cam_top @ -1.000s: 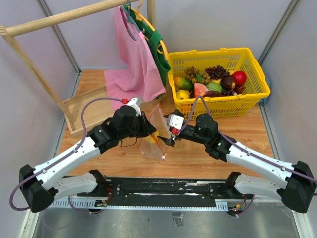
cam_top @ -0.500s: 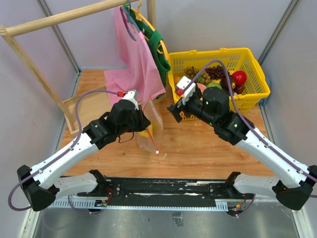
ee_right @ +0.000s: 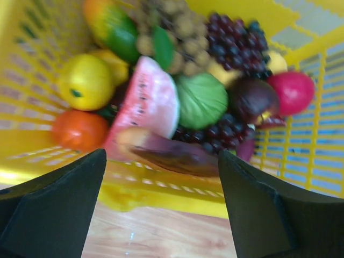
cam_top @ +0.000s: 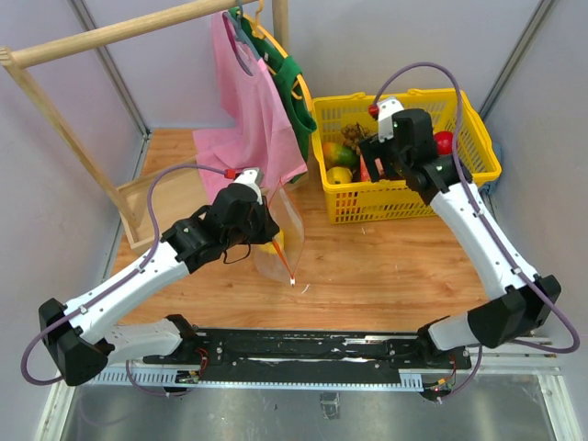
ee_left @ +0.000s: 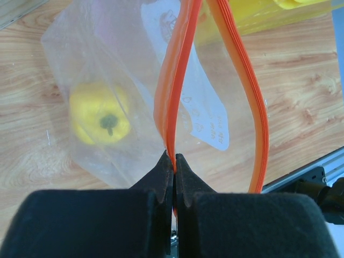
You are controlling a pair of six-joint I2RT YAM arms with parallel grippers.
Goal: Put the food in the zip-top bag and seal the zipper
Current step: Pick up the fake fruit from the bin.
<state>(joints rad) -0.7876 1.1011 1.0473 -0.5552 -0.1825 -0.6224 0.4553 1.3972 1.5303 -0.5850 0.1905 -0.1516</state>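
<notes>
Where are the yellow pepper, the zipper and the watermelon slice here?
yellow pepper [ee_left: 91, 110], left wrist view, on its yellow body beside the stem.
zipper [ee_left: 169, 80], left wrist view, on the left orange strand.
watermelon slice [ee_right: 148, 99], right wrist view, on its pink flesh.

I counted one clear crinkly plastic bag, one yellow toy pepper, one yellow plastic basket, one pink garment and one green garment.
</notes>
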